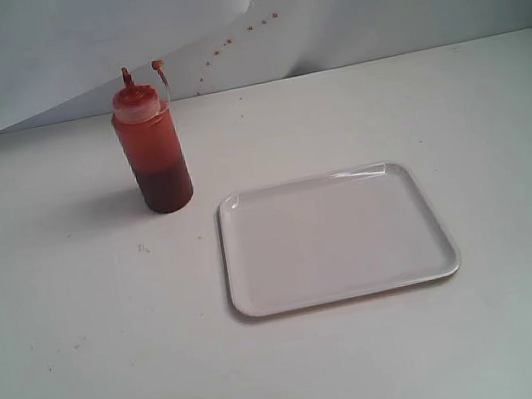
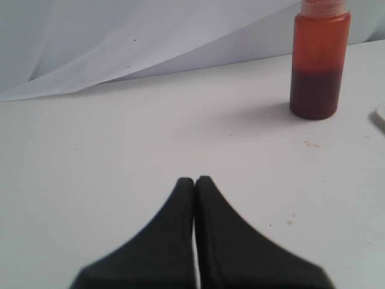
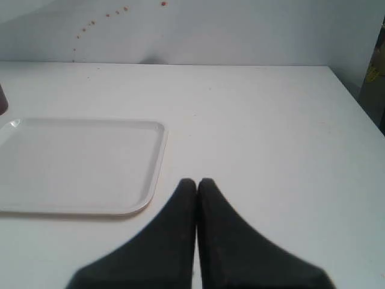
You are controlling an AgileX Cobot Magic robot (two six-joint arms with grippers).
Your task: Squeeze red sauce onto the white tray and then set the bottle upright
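Looking across the white table [image 1: 71, 372], we see the squeeze bottle [image 1: 150, 147] standing upright at upper left of the exterior frame, its red sauce [image 1: 167, 187] darkest low down, the tethered cap [image 1: 158, 66] beside its nozzle [image 1: 127, 78]. The white tray [image 1: 337, 239] lies at centre right, near the bottle yet apart. Our left gripper [image 2: 195, 180] and right gripper [image 3: 197, 182] each hang low over the table, jaws pressed together on nothing. A speckled backdrop [image 1: 68, 38] hangs behind.

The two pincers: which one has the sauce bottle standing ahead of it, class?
The left pincer: the bottle stands upright ahead of it in its wrist view. The right pincer, shut like the left one, faces the white tray instead.
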